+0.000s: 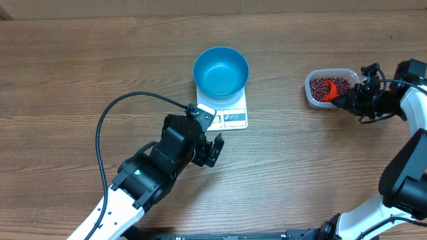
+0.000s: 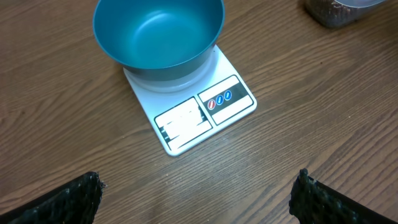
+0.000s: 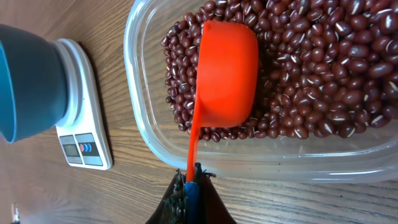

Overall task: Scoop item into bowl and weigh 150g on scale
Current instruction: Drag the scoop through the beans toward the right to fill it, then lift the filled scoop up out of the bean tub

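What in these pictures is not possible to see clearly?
- Scale display: washed out in the left wrist view, too small overhead.
- Inside of the red scoop: right wrist view shows only its outside, so any beans in it are hidden.
- Clear tub: cut off by the right wrist frame's edges.

The desk [image 1: 80, 60] was matt brown wood grain. The bowl [image 1: 221, 70] was smooth blue plastic with a soft sheen, and the scale [image 1: 230, 119] smooth white plastic. The tub [image 3: 261, 163] was clear glossy plastic, the beans [image 3: 311, 81] glossy maroon, and the scoop [image 3: 227, 74] smooth orange-red plastic. The pads [image 2: 62, 202] of the left claw [image 2: 198, 186] looked black and rough.
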